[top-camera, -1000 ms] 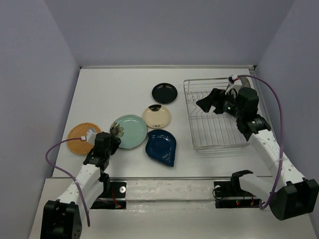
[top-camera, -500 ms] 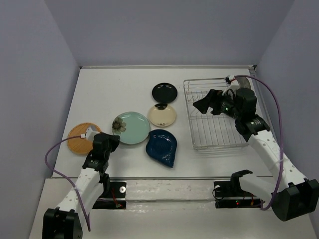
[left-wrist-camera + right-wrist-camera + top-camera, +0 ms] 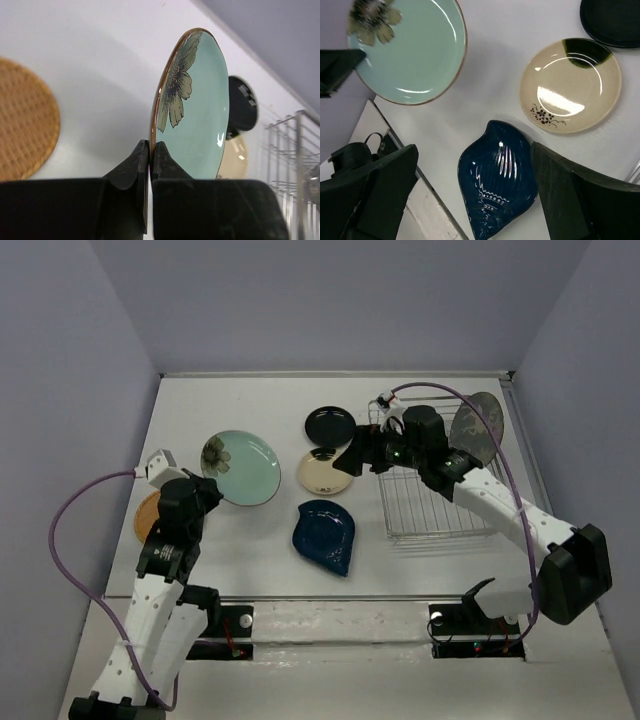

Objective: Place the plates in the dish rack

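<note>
Lifted since a second ago, the pale teal round flower plate point(image 3: 245, 470) now is held tilted, face up, in the left gripper point(image 3: 208, 478), well apart from the silver wire dish rack point(image 3: 432, 502). The right gripper point(image 3: 355, 458) has swung left, spread wide and empty. Left wrist view: both fingers point(image 3: 137, 160) pinch the rim, so the carry to the rack can likely begin. Right wrist view: a dark blue teardrop plate point(image 3: 499, 185) and a cream round plate point(image 3: 570, 85) lie below. No writing is readable.
</note>
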### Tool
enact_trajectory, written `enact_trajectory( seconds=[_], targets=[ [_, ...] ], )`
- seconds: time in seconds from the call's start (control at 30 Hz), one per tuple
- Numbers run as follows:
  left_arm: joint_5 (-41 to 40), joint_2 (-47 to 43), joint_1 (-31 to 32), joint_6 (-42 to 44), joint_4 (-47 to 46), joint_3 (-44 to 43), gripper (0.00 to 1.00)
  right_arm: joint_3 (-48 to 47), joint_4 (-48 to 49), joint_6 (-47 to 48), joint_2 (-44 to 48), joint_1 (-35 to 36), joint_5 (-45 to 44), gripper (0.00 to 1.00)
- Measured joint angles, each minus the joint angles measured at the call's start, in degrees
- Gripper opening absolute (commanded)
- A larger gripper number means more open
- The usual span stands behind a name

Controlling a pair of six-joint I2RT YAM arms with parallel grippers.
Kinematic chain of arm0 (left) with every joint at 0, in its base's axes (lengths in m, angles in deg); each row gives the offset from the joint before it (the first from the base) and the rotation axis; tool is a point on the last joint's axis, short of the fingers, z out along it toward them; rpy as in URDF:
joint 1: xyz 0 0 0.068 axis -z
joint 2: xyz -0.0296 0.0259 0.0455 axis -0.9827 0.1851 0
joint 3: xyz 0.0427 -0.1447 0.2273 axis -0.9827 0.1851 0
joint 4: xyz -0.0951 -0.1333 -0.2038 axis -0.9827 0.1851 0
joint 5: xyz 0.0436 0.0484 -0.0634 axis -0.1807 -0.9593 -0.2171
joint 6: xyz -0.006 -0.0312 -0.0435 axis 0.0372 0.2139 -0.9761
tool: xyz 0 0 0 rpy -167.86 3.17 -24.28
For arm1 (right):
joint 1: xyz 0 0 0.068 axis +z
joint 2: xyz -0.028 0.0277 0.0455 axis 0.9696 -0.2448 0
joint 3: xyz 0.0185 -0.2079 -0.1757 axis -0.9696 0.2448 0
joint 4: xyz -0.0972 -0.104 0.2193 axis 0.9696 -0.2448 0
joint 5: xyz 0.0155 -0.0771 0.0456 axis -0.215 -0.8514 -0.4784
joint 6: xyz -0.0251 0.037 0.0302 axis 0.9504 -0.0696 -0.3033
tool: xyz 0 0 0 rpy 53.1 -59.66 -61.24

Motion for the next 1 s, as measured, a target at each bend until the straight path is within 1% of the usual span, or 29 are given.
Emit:
enact_trajectory(
  seconds=[0.07, 0.17, 0.27, 0.43, 0.57, 0.67, 0.7, 0.73, 0.77, 0.8, 0.83, 0.87, 0.9, 0.93, 0.97, 1.0],
  targets=[
    [0.44, 0.26, 0.81, 2.40, -1.90, -4.81, 0.06, -1.33, 0.50, -0.57, -2.67, 0.57, 0.66, 1.00],
    [3.74, -0.22, 2.29, 3.65, -6.38, -7.50, 0.06, -3.19, 2.21, -1.66, -6.62, 0.59, 2.75, 1.00],
    [7.91, -0.26, 3.63, 4.50, -8.96, -7.76, 0.06, -5.81, 2.97, -2.23, -9.53, 0.57, 4.57, 1.00],
    [13.79, 1.84, 5.70, 5.07, -8.87, -7.76, 0.06, -10.47, 4.37, -2.84, -12.57, 0.57, 7.41, 1.00],
    [17.35, 2.80, 7.76, 5.11, -9.03, -7.76, 0.06, -10.86, 6.64, -3.74, -13.14, 0.57, 8.13, 1.00],
    [19.63, 2.78, 9.62, 5.44, -10.27, -7.85, 0.06, -10.88, 8.72, -4.90, -14.56, 0.57, 9.75, 0.90],
    [20.11, 2.78, 10.08, 5.64, -10.73, -7.89, 0.05, -10.88, 9.25, -5.14, -15.04, 0.57, 10.38, 0.89],
    [20.59, 2.78, 10.60, 5.90, -11.17, -8.02, 0.06, -10.88, 9.75, -5.60, -15.65, 0.57, 11.13, 0.86],
    [21.03, 2.78, 11.17, 6.19, -11.58, -8.20, 0.06, -10.88, 10.21, -6.16, -16.20, 0.57, 11.72, 0.78],
    [21.27, 2.78, 11.76, 6.43, -11.87, -8.52, 0.05, -10.86, 10.62, -6.60, -16.57, 0.57, 12.39, 0.61],
    [21.29, 2.78, 12.07, 6.93, -12.07, -8.70, 0.05, -10.78, 10.84, -6.93, -16.63, 0.57, 12.76, 0.48],
    [21.24, 2.78, 12.44, 7.32, -12.07, -8.81, 0.05, -10.51, 11.65, -7.65, -16.50, 0.57, 13.46, 0.30],
    [21.14, 2.80, 12.63, 7.63, -12.09, -8.81, 0.11, -10.38, 12.31, -7.54, -16.28, 0.57, 13.88, 0.10],
    [19.78, 2.80, 12.81, 8.59, -11.69, -8.81, 0.19, -10.08, 13.18, -7.80, -15.82, 0.59, 14.51, 0.07],
    [19.47, 2.80, 12.83, 8.15, -11.58, -8.81, 0.28, -9.66, 13.75, -8.28, -15.23, 0.48, 15.87, 0.07],
    [18.29, 2.75, 12.52, 8.31, -11.56, -8.83, 0.48, -8.96, 14.51, -9.25, -14.29, -0.26, 17.31, 0.07]
  ],
)
